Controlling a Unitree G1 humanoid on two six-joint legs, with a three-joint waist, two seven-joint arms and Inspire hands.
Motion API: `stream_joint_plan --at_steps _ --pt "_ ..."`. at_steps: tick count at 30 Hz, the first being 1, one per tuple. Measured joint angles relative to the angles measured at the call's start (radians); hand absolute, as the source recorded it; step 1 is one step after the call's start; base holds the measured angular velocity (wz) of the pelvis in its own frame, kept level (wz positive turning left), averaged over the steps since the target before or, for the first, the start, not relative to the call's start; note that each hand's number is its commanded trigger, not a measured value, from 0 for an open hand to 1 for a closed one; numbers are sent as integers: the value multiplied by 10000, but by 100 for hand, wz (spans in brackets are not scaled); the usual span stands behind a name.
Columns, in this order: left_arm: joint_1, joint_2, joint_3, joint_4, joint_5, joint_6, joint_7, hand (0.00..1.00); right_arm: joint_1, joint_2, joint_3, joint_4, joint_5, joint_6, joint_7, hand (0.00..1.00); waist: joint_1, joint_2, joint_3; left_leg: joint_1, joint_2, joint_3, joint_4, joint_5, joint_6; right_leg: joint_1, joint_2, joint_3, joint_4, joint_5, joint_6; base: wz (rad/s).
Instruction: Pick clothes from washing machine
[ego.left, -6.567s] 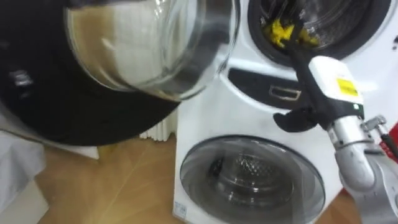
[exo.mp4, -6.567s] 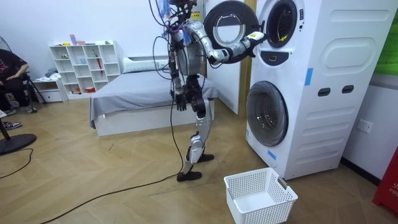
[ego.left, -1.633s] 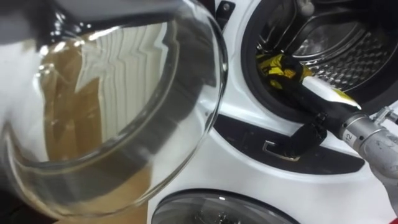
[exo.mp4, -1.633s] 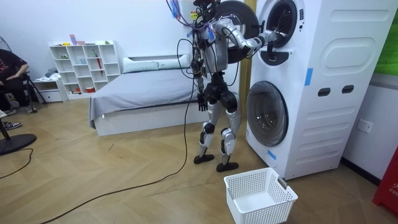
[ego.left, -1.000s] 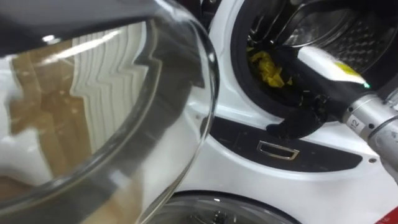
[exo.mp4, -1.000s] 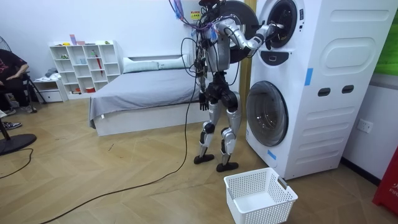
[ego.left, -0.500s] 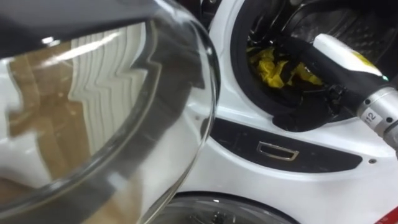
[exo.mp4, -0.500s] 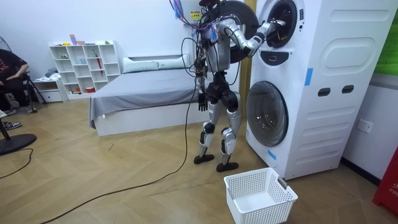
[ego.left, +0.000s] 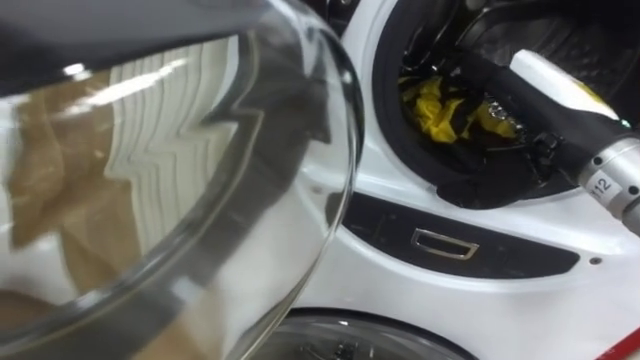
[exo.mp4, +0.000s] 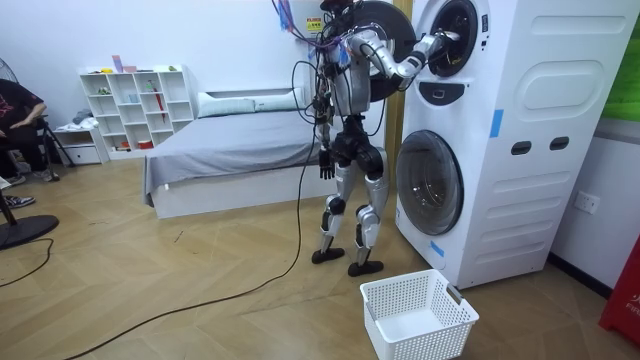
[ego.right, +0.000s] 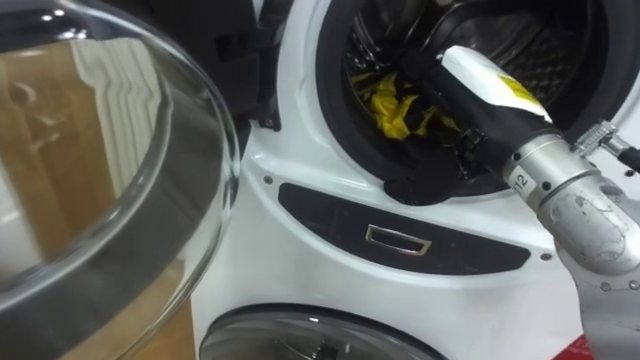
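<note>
Right eye view: right hand (ego.right: 468, 108) reaches yellow cloth (ego.right: 391, 106) in washing machine drum (ego.right: 545, 40); its grip cannot be told, so cloth may slip.

A floor (exo.mp4: 150, 290) of light wood laid in a herringbone pattern is seen. A bed (exo.mp4: 240, 150) under a grey cover is placed against the white wall (exo.mp4: 180, 35). A white shelf unit (exo.mp4: 135, 105) is set beside it, at the room view's left; its small contents cannot be identified.
</note>
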Motion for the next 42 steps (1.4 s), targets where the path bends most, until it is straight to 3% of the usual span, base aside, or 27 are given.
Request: stream_joint_plan --at_steps 7,13,16,21,30,36,42 --pt "2 1 2 -121 -2 -9 8 0 286 0 -717 -3 -29 1 -2 0 -216 25 16 12 16 219 -30 -8 11 -61 22 78 27 -1 1 -6" --pt "-21 -12 15 -145 -3 -13 8 0 288 -61 -731 -26 -77 103 -1 0 -296 4 2 -14 27 313 -63 -9 10 -149 44 128 61 -5 -4 -3" --pt "0 -50 16 -132 -10 18 24 0 287 -291 -737 -48 -87 225 1 0 -311 -27 -20 -88 23 318 -32 -9 10 -226 41 131 64 -5 -6 0" --pt "157 -242 20 -49 -17 26 101 0 287 -297 -746 -52 -195 221 1 0 -322 -25 -20 -82 24 351 20 -8 10 -213 34 123 45 -6 -5 0" --pt "158 -249 7 -60 -17 25 102 0 287 -297 -736 -31 -172 229 15 0 -224 -22 -1 -97 23 345 -35 -9 11 -213 32 127 54 -6 -5 0" --pt "135 -182 -9 -118 -27 7 104 0 274 -297 -738 631 674 202 -47 0 -180 -164 74 -96 21 325 11 -8 11 -197 24 110 44 -6 -5 0" --pt "278 -179 -9 -121 -29 7 108 0 259 -481 -742 838 1496 167 -219 0 -182 -165 76 -87 25 293 -12 -9 11 -172 25 67 24 -7 -5 1"
